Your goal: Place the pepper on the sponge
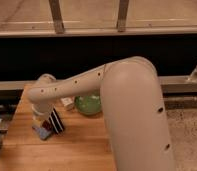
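My arm reaches left over the wooden table (pixel 82 145), and its wrist bends down at the left side. The gripper (pixel 41 119) hangs below the wrist, just above the blue-grey sponge (pixel 42 133), which lies on the table with most of it showing. A black block with white stripes (pixel 55 122) leans right beside the sponge and the gripper. The pepper is partly visible just below the gripper.
A green bowl (pixel 88 104) sits behind the arm near the table's far edge, with a small white item (pixel 68 103) to its left. A dark rail and window frame run along the back. The floor lies to the right of the table.
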### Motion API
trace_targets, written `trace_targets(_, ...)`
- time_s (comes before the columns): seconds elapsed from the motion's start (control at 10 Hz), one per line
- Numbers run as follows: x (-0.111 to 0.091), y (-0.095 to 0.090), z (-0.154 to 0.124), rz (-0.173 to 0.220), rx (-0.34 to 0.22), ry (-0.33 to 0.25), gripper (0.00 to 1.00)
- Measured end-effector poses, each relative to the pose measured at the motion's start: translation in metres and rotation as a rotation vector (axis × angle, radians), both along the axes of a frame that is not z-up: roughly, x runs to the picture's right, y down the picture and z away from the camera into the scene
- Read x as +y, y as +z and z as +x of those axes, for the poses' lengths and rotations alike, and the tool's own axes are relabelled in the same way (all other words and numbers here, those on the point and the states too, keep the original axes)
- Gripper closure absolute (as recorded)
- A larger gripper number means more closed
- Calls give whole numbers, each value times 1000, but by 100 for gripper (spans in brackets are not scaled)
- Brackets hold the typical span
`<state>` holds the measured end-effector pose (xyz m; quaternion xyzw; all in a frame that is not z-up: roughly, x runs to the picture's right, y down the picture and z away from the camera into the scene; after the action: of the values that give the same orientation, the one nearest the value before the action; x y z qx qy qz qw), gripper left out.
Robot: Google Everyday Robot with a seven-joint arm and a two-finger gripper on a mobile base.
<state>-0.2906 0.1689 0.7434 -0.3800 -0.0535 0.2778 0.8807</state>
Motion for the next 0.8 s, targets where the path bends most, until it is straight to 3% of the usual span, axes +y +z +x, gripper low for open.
trace_targets(0.4,25,22,-14,-79,-21,-28,100)
trace_targets(0.8,40,33,-23,-130,-32,-39,100)
